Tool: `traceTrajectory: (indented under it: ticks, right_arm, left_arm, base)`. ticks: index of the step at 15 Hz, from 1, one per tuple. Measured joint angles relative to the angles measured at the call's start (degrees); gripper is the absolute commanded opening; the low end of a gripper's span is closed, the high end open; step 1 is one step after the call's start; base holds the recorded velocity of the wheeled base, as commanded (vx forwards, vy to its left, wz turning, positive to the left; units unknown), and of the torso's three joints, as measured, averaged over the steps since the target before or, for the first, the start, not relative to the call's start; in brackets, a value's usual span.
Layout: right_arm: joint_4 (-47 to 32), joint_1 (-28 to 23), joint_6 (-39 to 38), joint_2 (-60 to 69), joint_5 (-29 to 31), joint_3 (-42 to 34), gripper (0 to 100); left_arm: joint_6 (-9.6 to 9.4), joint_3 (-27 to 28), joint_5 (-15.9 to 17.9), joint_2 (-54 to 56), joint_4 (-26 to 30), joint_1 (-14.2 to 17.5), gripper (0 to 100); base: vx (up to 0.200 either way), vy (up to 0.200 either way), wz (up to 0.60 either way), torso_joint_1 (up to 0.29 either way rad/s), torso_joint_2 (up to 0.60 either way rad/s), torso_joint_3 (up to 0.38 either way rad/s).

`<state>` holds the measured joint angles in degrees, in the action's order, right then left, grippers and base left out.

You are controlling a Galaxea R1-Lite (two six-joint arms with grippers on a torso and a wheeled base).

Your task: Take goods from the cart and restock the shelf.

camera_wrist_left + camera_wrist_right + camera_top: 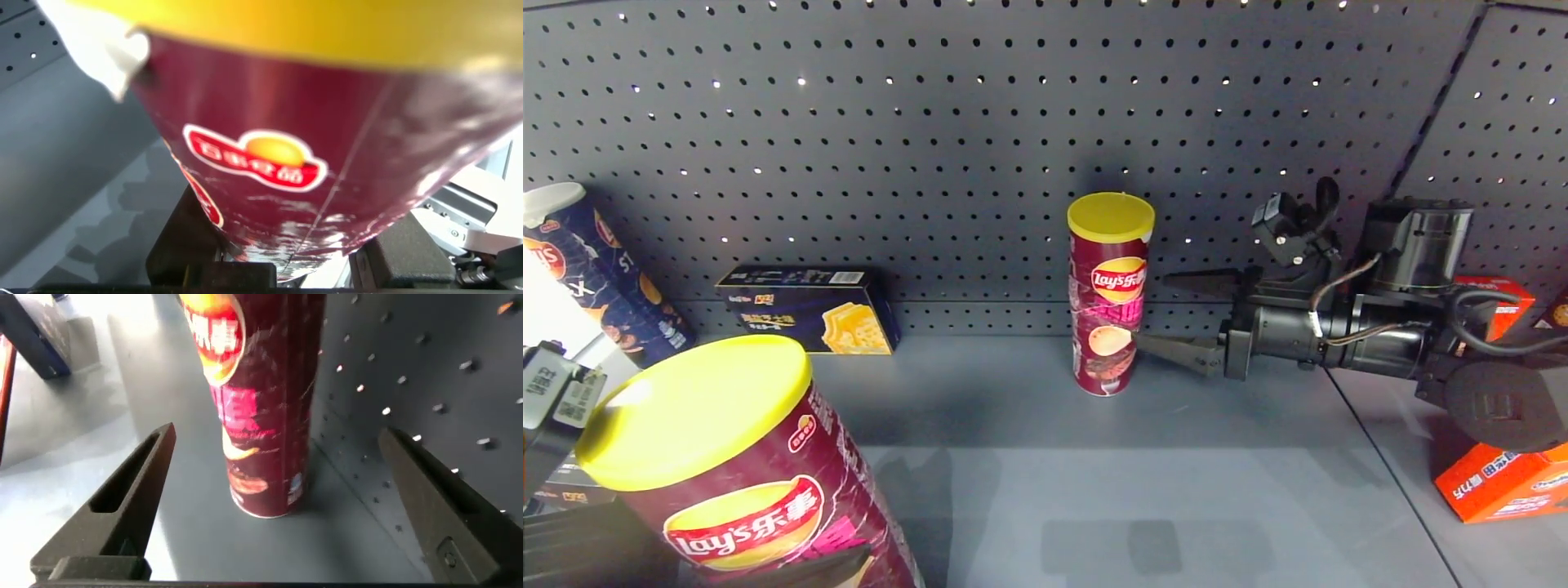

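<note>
Holding a second yellow-lidded can (735, 474) in the left jaws, clenched low on its body, tilted and near the front of the shelf (1176, 490), well apart from the back row. Right jaws released, spread wide to either side of the standing can (1111, 294), upright and close to the pegboard (931, 122); nearer fingertip (1176, 351) just beside its lower half, touching or not, hard to tell.

Likeliest upset, as a judgement: tipping that tall, narrow can by swinging sideways or drawing back crookedly, a fingertip catching its wall. Also possible: scraping the far finger (1209, 282) along the pegboard. For the held can, beware a low grip under a heavy top, apt to pivot under a sharp move. Avoid bringing it in across the right arm (1339, 335), and avoid setting it down tilted: landing on an edge, then rolling toward the blue box (809, 310)
</note>
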<state>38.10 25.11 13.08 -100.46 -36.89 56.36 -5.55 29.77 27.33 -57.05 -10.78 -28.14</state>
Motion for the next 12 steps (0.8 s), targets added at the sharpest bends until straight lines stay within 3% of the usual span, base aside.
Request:
traceTrajectory:
  ticks: [12]
  right_arm:
    - [0.5,2.1,0.0,-7.1,-0.6,3.1,100]
  left_arm:
    - [0.02,-0.1,0.0,0.1,0.1,0.9,0]
  base:
    - [0.0,0.0,0.0,0.0,0.0,0.0]
